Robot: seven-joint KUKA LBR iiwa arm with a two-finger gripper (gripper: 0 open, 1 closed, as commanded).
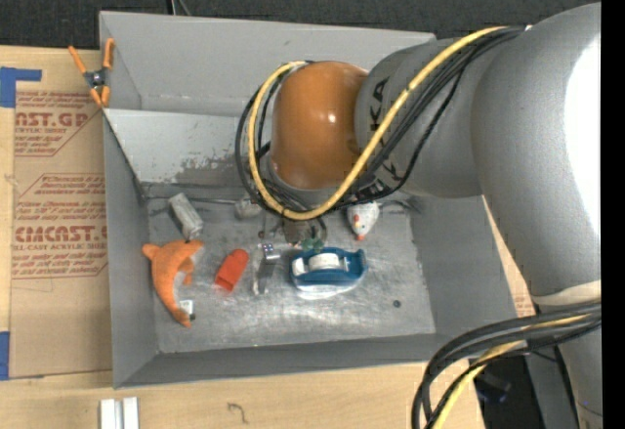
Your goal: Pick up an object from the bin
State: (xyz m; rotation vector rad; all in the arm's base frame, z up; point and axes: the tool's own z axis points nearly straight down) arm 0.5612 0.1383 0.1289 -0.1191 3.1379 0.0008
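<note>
Grey bin (pixel 132 251) was seen holding an orange fish toy (pixel 171 276), red block (pixel 231 269) and blue-and-white dispenser (pixel 327 269); the gripper (pixel 266 266) was seen between the latter two, its spread indiscernible.

You had a grey bin (pixel 132 183): orange fish toy (pixel 171 276), red-orange block (pixel 231 270), blue-and-white object (pixel 327 269), grey block (pixel 185 214), white piece with orange tip (pixel 362 218). Arm (pixel 527 114) was silver-grey, wrist cover (pixel 312 119) orange, cables (pixel 256 134) yellow and black.

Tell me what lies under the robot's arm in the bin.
A white and orange piece pokes out from under it; the rest of it, and the bin floor behind, are covered.
</note>
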